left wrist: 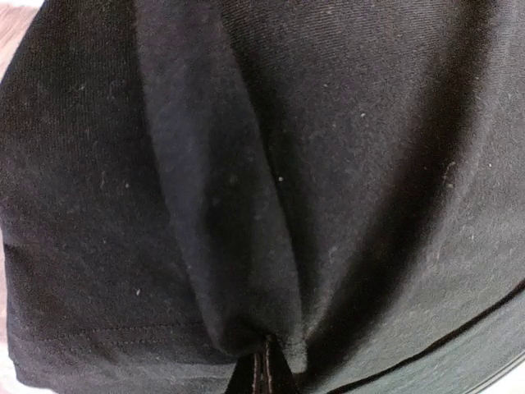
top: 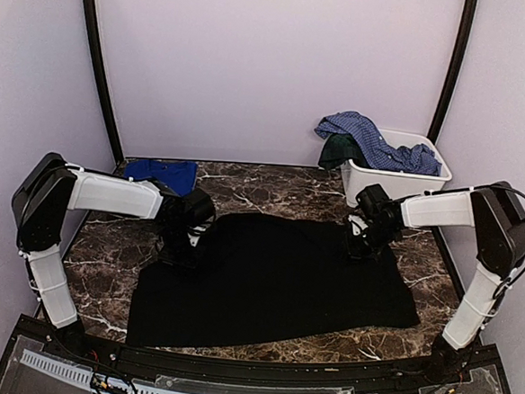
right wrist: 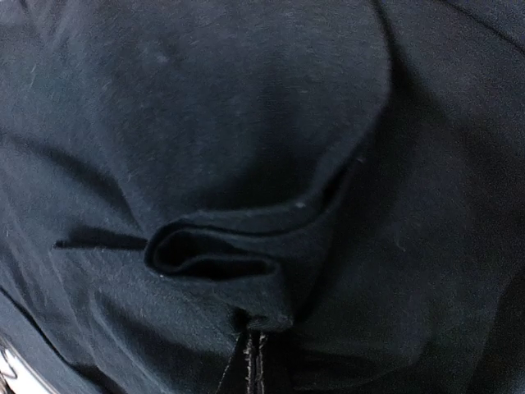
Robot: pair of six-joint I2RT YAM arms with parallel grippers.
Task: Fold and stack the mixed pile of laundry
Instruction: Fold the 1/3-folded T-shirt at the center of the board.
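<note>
While the big black cloth (top: 274,283) lay on the counter (top: 272,184), my left tool (left wrist: 267,373) and right tool (right wrist: 251,355) each pinched it tight.

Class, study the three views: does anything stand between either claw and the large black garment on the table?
Nothing visible does. The left claw and the right claw are each shut on a pinched fold of the black garment, near its far edge.
</note>
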